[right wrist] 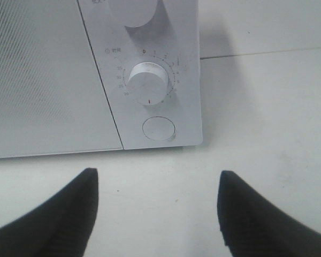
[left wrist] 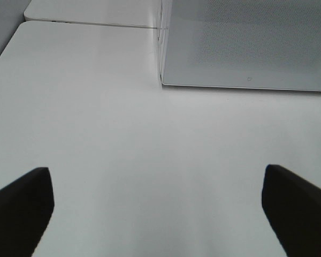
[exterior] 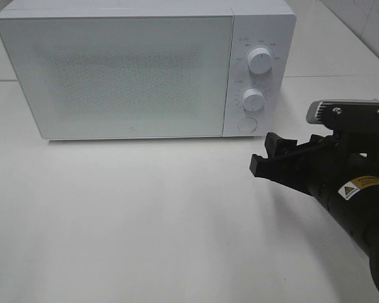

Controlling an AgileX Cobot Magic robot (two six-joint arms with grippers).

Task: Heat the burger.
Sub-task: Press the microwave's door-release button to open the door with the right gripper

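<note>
My right gripper (exterior: 263,153) and left gripper (left wrist: 158,209) gape empty; shut white box microwave (exterior: 114,69) at right's eleven o'clock. Burger unseen: presumably soft, light; grip bun sides.

The white table (exterior: 145,221) presented a plain, matte top. One item stood directly on it: a white microwave (exterior: 114,69), set well back from the near edge, front facing that edge, door (exterior: 114,76) closed. Its control panel sat at the right end and carried an upper knob (exterior: 259,60), a lower knob (exterior: 253,99) and a round button (exterior: 247,124) beneath them. A seam (exterior: 6,80) crossed the table top on both sides of the microwave, behind its front face. The left wrist view showed a rounded table corner (left wrist: 28,22) at that seam.
</note>
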